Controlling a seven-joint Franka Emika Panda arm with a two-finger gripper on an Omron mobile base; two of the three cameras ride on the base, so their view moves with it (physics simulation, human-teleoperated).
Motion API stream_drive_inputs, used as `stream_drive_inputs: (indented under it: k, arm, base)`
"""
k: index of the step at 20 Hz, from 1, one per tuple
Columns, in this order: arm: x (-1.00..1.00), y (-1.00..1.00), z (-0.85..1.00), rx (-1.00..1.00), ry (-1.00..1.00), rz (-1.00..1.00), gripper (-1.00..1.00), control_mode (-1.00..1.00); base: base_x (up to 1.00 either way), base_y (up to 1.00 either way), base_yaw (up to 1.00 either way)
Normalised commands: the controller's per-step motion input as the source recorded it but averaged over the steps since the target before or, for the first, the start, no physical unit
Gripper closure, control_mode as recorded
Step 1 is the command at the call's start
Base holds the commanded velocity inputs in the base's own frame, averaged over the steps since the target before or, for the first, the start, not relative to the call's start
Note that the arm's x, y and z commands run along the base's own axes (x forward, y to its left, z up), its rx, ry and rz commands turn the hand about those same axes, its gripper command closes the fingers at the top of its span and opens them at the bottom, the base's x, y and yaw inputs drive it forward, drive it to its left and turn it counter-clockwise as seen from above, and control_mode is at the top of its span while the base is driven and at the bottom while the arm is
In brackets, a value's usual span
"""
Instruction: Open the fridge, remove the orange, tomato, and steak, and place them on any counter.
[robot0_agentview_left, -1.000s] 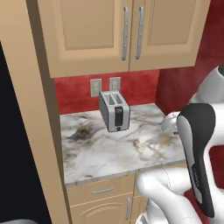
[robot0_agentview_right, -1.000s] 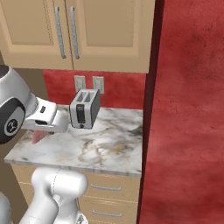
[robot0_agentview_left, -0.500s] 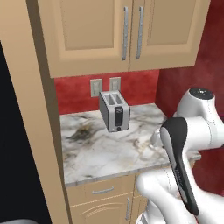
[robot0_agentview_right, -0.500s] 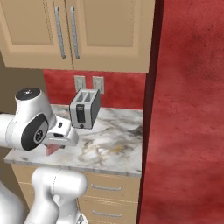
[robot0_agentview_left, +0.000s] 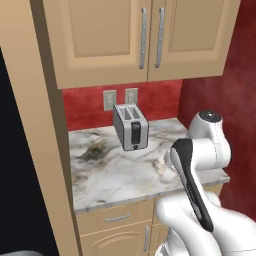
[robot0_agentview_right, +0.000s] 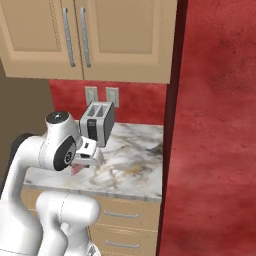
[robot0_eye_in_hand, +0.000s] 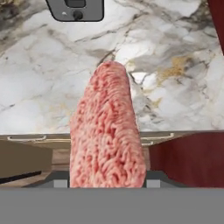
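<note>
While the claw (robot0_agentview_right: 81, 165) grips the steak (robot0_eye_in_hand: 108, 131), the slab hangs above the marbled worktop (robot0_eye_in_hand: 43, 87). Toaster (robot0_agentview_left: 131, 127) stands near the wall outlets (robot0_agentview_left: 120, 98).

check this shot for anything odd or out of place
Only the steak: a pinkish-red slab held in the gripper above the counter, not lying on it. The toaster stands upright by the back wall, and nothing looks spilled or damaged.

Base views flanking counter (robot0_agentview_left: 115, 175); close hand view
</note>
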Motion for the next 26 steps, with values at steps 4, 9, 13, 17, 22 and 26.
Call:
stream_drive_inputs:
  k: [4,9,13,17,22,26]
  arm:
    - [0.66,-0.37,-0.43,0.0,0.0,0.0,1.0,-1.0]
    - [0.74,-0.28,-0.55,0.0,0.0,0.0,1.0,-1.0]
    - [0.58,-0.07,-0.54,0.0,0.0,0.0,1.0,-1.0]
    - [0.52,-0.06,-0.46,0.0,0.0,0.0,1.0,-1.0]
    - [0.25,-0.02,-0.36,0.0,-0.03,0.0,-1.0,-1.0]
    - [0.0,0.0,-0.28,0.0,0.0,0.0,-1.0,-1.0]
  base:
    - [0.0,0.0,0.0]
    - [0.0,0.0,0.0]
    - [0.0,0.0,0.0]
    - [0.0,0.0,0.0]
    - [0.0,0.0,0.0]
    - [0.0,0.0,0.0]
